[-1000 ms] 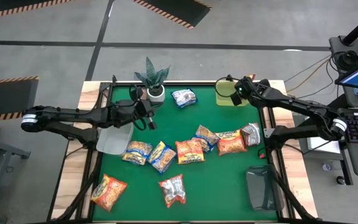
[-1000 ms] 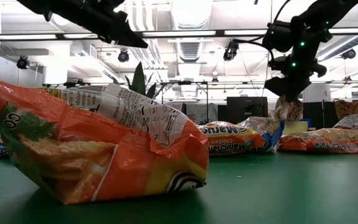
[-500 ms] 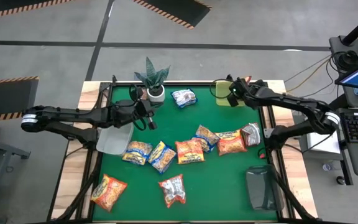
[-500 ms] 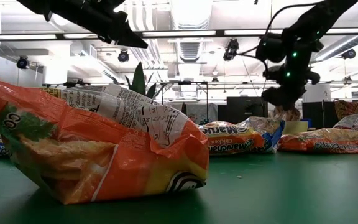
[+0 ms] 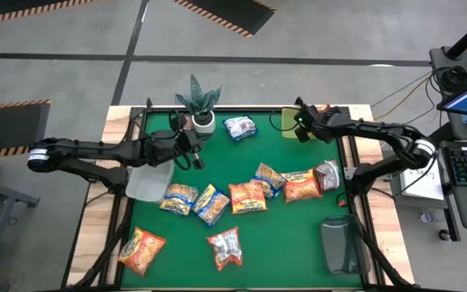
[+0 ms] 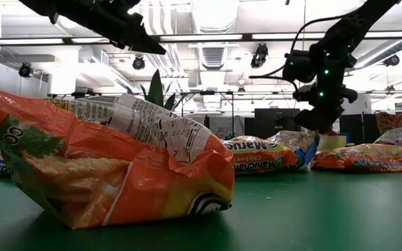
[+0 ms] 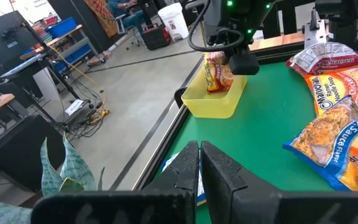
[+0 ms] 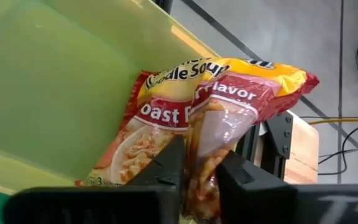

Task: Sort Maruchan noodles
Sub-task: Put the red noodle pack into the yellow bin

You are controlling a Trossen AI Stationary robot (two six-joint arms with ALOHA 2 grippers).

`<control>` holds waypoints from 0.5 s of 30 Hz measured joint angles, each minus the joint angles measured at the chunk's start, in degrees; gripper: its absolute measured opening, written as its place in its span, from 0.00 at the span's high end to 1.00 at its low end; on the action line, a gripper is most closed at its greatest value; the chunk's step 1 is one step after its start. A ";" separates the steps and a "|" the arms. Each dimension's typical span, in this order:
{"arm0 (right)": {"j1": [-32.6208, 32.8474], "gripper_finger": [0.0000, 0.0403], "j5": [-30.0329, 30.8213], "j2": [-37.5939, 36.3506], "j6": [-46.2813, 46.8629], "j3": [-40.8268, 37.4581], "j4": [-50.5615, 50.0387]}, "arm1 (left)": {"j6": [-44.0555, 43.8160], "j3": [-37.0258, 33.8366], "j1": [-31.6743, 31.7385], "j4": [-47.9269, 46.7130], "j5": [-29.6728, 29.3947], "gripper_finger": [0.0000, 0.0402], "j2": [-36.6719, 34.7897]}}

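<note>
My right gripper [image 5: 300,123] is at the table's far right corner, over the lime-green tray [image 5: 282,122], just opening around an orange-red noodle packet [image 8: 216,93]. The left wrist view shows that packet [image 7: 218,71] standing in the tray [image 7: 213,102]. My left gripper [image 5: 193,156] hovers shut near the potted plant [image 5: 199,101], touching nothing. Several other packets lie flat on the green mat: a row across the middle [image 5: 247,196], a blue-silver one [image 5: 239,127] at the far side, and two near the front [image 5: 142,249], [image 5: 224,247]. My right gripper is letting go of the orange-red packet between its two fingers [image 8: 166,168] at a crinkled stretch of plastic [image 8: 204,143]. The fingers come slanting down from above. The packet stands roughly upright with its lower part inside the tray [image 8: 55,93].
A clear plastic bin sits at the mat's left edge [image 5: 148,180] and another at the near right corner [image 5: 343,243]. The plant in its white pot stands at the far edge. An orange packet [image 6: 103,174] fills the low view's foreground. Open green mat lies between the packet groups.
My right gripper has shifted a little toward the table's left and sunk over the tray, now starting to open around the orange-red packet, which now reaches down into the tray. The arm behind it has swung toward the far edge.
</note>
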 joint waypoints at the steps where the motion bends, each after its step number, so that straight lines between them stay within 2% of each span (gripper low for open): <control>1: 0.00 0.83 -0.02 0.00 0.28 0.08 -0.10 | 0.00 -0.01 0.00 0.00 0.00 1.00 0.00; 8: 0.09 0.64 -0.33 -1.30 1.33 1.83 -1.58 | -0.78 -0.02 0.00 0.02 0.05 1.00 0.00; 15: 0.13 0.52 -4.87 -5.82 3.63 4.96 -6.35 | -3.65 -0.02 -0.02 0.02 0.09 1.00 0.00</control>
